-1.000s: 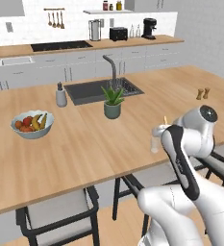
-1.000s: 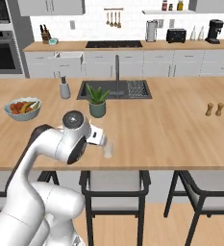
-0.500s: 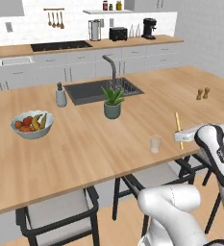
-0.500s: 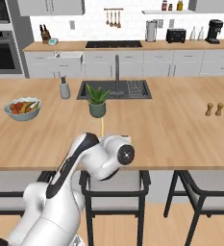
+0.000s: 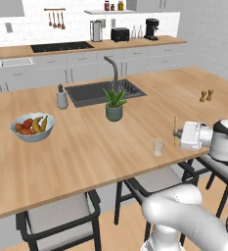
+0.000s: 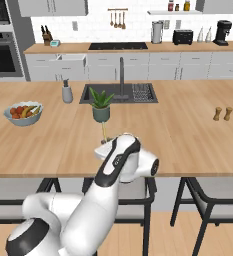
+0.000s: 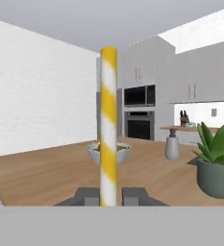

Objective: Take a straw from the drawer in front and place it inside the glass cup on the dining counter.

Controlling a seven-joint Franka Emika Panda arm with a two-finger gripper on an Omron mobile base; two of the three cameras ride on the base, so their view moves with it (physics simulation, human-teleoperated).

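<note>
**Straw gripped upright beside the cup, not yet over its mouth**

The gripper [image 7: 108,196] is clamped narrow on the straw [image 7: 108,125], which rises straight between the two finger tips in the hand view, striped yellow and white there. In the left base view the straw [image 5: 175,130] stands upright just to the right of the glass cup [image 5: 158,146], apart from it, with the gripper [image 5: 180,136] holding it near its middle.

The risks, as I judge them: the cup's mouth is narrow and the cup is light, so a sideways move made too low could knock the straw's bottom end or the fingers against the rim and tip the cup or push it toward the near edge of the dining counter [image 5: 86,147]. Letting go before the straw's foot is inside the rim would drop it onto the wood. A thin stick in a pinch grip may also swivel if it brushes the glass.

The hand lies level, pointing across the counter past the cup toward the fruit bowl [image 5: 32,127] and plant pot [image 5: 114,111]; the forearm reaches in from beyond the counter's near edge, right of the cup.
</note>
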